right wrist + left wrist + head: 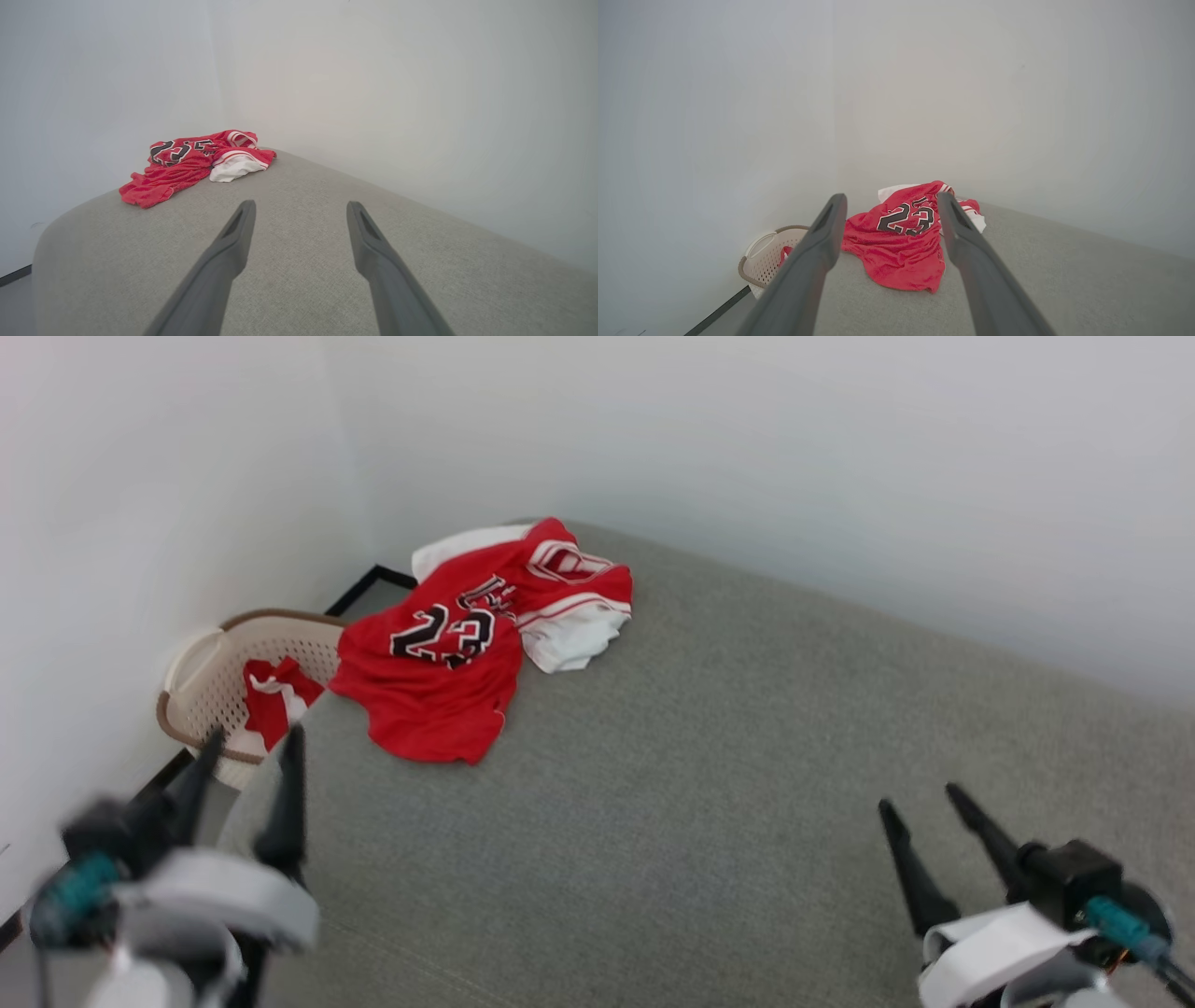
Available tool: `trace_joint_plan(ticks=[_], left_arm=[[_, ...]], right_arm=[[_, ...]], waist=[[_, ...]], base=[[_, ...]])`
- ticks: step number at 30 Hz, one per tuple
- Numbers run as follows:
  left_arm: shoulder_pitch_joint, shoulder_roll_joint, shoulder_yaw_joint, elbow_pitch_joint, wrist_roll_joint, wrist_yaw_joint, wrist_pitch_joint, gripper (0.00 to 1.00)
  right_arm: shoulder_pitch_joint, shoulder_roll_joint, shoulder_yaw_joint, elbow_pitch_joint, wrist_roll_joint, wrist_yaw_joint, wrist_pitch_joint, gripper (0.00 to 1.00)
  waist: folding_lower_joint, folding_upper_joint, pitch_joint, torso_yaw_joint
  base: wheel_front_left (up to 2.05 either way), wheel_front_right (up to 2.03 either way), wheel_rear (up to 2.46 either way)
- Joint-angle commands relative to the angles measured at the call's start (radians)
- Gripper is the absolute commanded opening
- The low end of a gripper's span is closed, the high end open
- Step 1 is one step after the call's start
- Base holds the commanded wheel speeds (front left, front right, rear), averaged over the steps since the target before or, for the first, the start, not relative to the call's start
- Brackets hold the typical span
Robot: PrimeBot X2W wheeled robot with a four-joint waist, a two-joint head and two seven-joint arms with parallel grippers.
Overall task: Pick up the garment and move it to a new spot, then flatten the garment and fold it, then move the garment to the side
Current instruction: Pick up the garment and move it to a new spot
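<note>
Crumpled garment (429,700) far left, ahead of left hand (254,739), well apart from right hand (917,795). Both hands spread wide, empty.

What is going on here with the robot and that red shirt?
Nothing is being held yet. The red garment lies crumpled at the far corner of the grey surface, next to a white basket with red cloth inside. The left gripper and the right gripper are open, well short of it.
</note>
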Motion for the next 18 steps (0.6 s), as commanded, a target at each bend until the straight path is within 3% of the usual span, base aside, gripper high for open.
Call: trace_joint_plan(ticks=[1,9,18], left_arm=[[-0.038,0.013,0.007,0.010,-0.012,-0.010,0.009,1.00],[-0.291,0.116,0.044,0.182,-0.113,-0.060,0.083,1.00],[-0.547,0.236,0.024,0.391,-0.230,-0.082,0.172,1.00]], right_arm=[[-0.019,-0.011,-0.005,-0.011,-0.006,-0.001,0.007,1.00],[-0.085,-0.058,-0.027,-0.101,-0.031,-0.001,0.059,1.00],[-0.137,-0.079,-0.054,-0.181,-0.052,-0.001,0.085,1.00]], waist=[[0.0000,-0.0001,0.069,-0.056],[0.0000,-0.0001,0.243,-0.173],[0.0000,-0.0001,0.422,-0.284]], base=[[0.00,0.00,0.00],[0.00,0.00,0.00],[0.00,0.00,0.00]])
